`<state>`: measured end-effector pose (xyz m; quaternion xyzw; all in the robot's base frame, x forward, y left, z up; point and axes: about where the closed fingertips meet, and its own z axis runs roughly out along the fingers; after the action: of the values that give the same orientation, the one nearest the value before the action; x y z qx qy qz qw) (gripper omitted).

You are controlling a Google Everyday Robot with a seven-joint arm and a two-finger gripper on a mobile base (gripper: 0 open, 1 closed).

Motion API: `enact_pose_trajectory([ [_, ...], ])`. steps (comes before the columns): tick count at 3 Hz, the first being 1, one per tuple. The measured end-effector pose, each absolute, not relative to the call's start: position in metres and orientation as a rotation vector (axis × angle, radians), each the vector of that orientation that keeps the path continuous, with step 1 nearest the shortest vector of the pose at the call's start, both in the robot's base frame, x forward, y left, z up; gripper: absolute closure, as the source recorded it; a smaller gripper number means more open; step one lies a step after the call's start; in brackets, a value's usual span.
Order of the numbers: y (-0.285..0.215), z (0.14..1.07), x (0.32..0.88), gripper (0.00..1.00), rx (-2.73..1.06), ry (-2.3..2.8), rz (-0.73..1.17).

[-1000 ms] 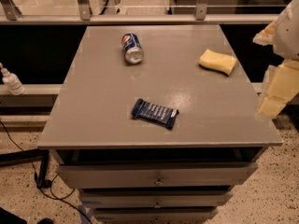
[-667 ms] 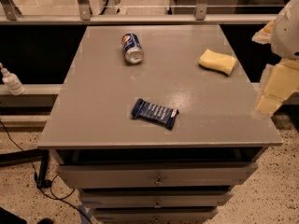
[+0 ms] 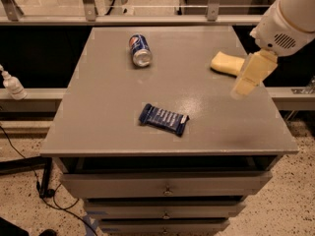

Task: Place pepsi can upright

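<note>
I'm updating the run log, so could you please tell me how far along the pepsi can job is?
Nothing looks done yet: the pepsi can lies on its side near the far edge of the table. In hand: the gripper hovers at the right of the view, beside the yellow sponge, apart from the can. Left: reach the can, grasp it, stand it upright.

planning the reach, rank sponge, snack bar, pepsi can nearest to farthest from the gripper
From the gripper, over the right side of the table:
1. yellow sponge, right rear, just beside it
2. snack bar, centre front
3. pepsi can, lying left rear
</note>
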<state>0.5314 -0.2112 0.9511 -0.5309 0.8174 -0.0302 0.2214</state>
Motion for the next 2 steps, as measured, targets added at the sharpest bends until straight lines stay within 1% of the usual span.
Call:
enact_pose_trajectory([
  [2, -0.211, 0.936, 0.623, 0.00, -1.078, 2.396, -0.087],
])
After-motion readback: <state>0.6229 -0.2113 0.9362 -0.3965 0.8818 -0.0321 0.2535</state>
